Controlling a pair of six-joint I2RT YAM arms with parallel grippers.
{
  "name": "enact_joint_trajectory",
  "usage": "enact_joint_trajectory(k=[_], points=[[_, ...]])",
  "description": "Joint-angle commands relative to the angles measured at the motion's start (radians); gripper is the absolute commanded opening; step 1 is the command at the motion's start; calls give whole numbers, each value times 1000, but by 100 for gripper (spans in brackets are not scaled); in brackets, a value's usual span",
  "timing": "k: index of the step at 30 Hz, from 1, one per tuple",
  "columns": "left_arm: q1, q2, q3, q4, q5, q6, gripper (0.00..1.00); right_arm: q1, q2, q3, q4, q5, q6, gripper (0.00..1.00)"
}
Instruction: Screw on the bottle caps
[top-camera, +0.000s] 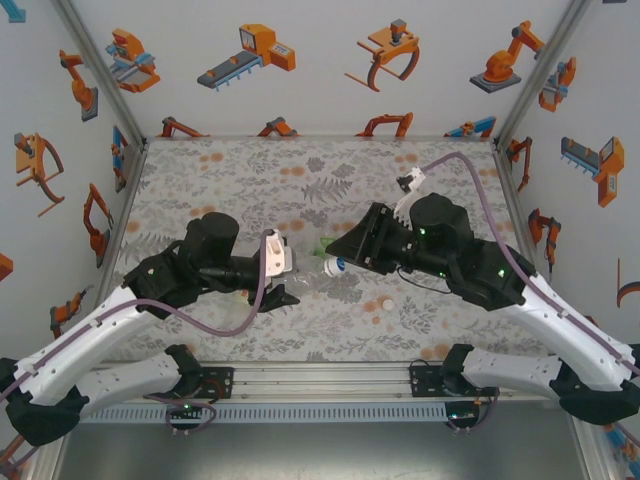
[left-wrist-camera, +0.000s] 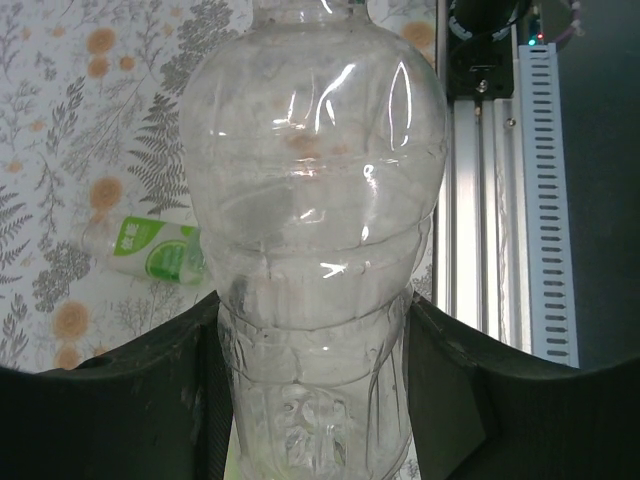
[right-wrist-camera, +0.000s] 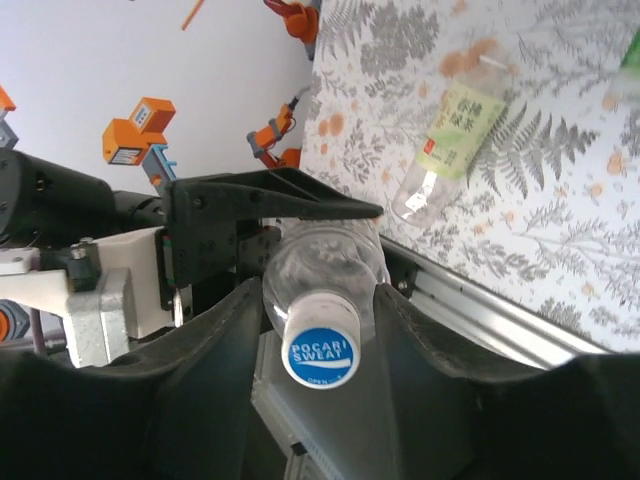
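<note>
A nearly plain clear bottle (left-wrist-camera: 315, 170) lies level above the table, and my left gripper (left-wrist-camera: 312, 310) is shut on its lower body. In the top view the left gripper (top-camera: 283, 293) holds it with the neck pointing right toward my right gripper (top-camera: 345, 262). A white cap with a blue top (right-wrist-camera: 320, 350) sits on the bottle's neck (right-wrist-camera: 322, 262). My right gripper (right-wrist-camera: 320, 300) stands open around that cap, with a gap on each side. A bottle with a yellow-green label (right-wrist-camera: 455, 125) lies capless on the table. A bottle with a bright green label (left-wrist-camera: 155, 250) lies on the mat too.
A small pale loose cap (top-camera: 385, 304) rests on the floral mat (top-camera: 250, 190) near the front edge. The metal rail (top-camera: 320, 380) runs along the table's near side. White walls with orange prints close in the left, right and back.
</note>
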Motion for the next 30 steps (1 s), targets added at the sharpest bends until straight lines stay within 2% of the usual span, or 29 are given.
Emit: enact_joint_trajectory(k=[1, 5, 9, 12, 20, 30], points=[[-7, -1, 28, 32, 54, 6, 0, 0, -18, 29, 68, -9, -178, 56], [-10, -2, 28, 32, 59, 4, 0, -1, -24, 52, 57, -75, -356, 65], [-13, 1, 33, 32, 61, 2, 0, -2, -47, 56, 31, -123, -549, 65], [-15, 16, 36, 39, 91, 9, 0, 0, -72, 52, 14, -155, -620, 63], [-41, 54, 56, 42, 94, -17, 0, 0, -129, -3, 41, -180, -678, 62], [-72, 61, 79, 42, 79, -27, 0, 0, -150, -32, 47, -208, -652, 58]])
